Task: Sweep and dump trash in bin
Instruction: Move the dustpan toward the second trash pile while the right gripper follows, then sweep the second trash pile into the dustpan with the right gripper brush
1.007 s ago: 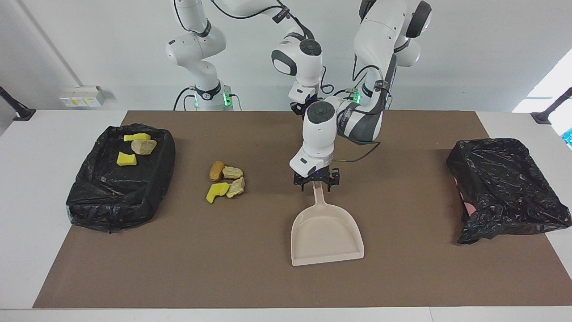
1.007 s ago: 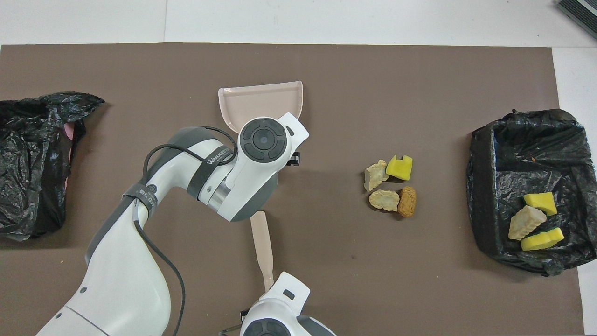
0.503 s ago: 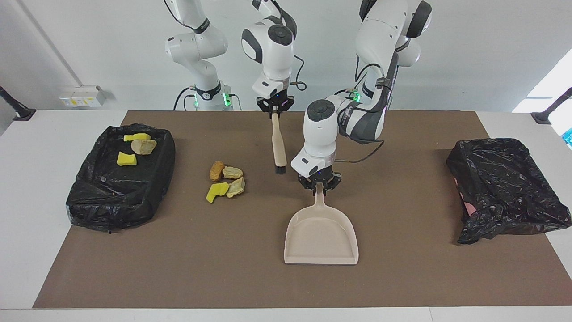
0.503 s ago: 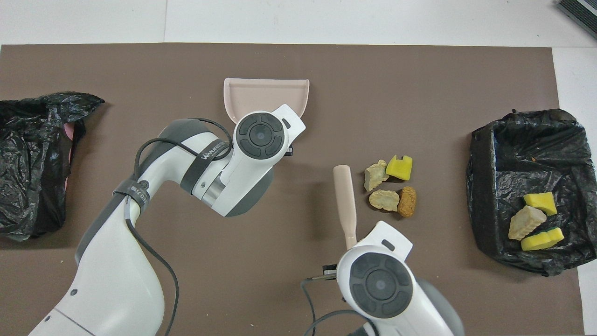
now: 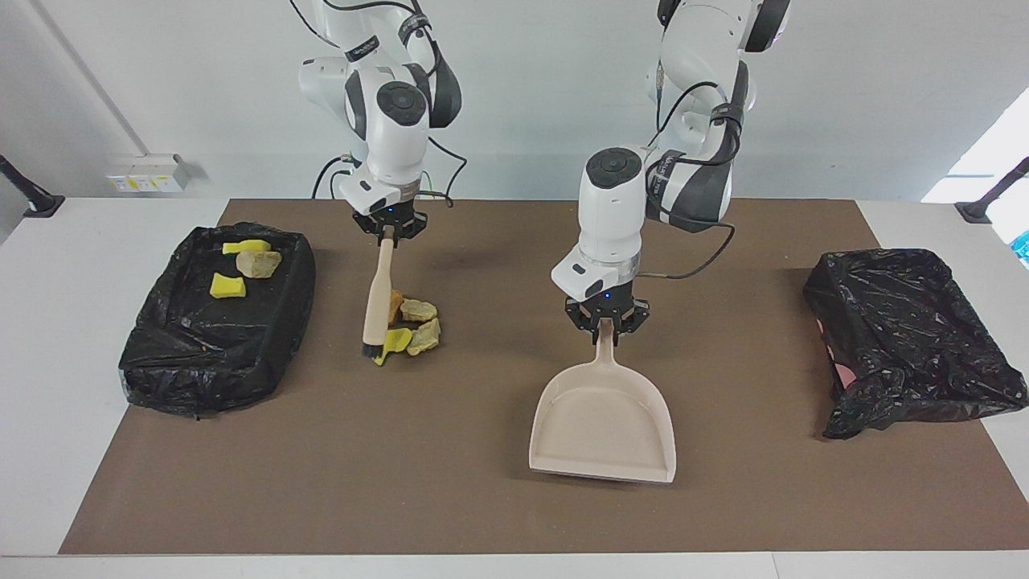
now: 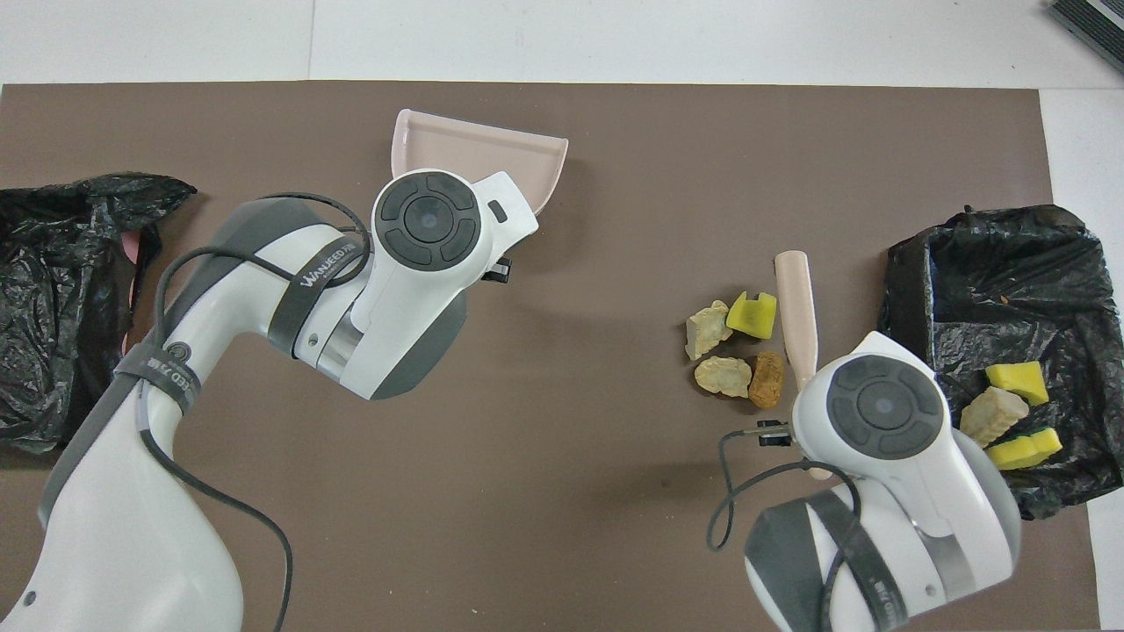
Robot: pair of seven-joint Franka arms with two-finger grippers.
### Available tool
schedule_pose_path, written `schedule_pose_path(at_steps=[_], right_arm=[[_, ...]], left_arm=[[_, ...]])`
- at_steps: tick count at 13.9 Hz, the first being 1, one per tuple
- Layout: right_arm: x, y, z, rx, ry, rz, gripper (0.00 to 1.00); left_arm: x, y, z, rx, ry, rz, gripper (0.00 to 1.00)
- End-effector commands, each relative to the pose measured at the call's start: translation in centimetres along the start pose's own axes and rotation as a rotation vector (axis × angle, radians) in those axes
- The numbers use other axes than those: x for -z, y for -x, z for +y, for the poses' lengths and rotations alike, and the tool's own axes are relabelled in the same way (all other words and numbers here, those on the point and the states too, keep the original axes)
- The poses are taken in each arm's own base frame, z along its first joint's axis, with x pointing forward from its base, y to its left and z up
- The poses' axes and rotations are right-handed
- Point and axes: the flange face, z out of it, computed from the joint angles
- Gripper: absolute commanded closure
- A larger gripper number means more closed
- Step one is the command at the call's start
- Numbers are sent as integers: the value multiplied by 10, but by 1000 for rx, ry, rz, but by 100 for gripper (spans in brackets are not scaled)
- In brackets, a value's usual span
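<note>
A white wall backs the bench, which wears a brown mat. Seen from across, the right arm bends down from its base, and the right pincer is clamped on the top of a beige brush that hangs bristles-down, just beside the loose trash on the side facing the bin at the right arm's end. Three more pieces lie inside that black-lined bin. The left arm folds over the mat's middle; the left pincer grips the dustpan by its handle, mouth toward the edge farthest from the robots. A second black bag sits at the left arm's end. Half a second ago the brush hung nearer the dustpan; it has since crossed over the pile, and the dustpan has shifted toward the left arm's end.

From overhead, the left arm's wrist covers most of its pincer and the handle of the dustpan, now skewed. The brush stands between the loose trash and the bin, where before it was on the pile's dustpan side.
</note>
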Motion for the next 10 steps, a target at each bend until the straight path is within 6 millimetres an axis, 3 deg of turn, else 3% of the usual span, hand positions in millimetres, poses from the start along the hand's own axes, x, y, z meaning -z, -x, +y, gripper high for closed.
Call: schedule_pose_path(at_steps=[1, 3, 5, 10], right_arm=[[-26, -4, 44, 86, 16, -25, 100], [-50, -1, 47, 128, 19, -66, 100], [-65, 6, 34, 151, 14, -98, 100], [-76, 14, -34, 126, -39, -116, 100]], left_arm=[[7, 9, -17, -219, -35, -59, 100], [4, 11, -24, -376, -32, -84, 100], [1, 12, -33, -475, -30, -99, 100], [10, 28, -90, -692, -13, -99, 100]])
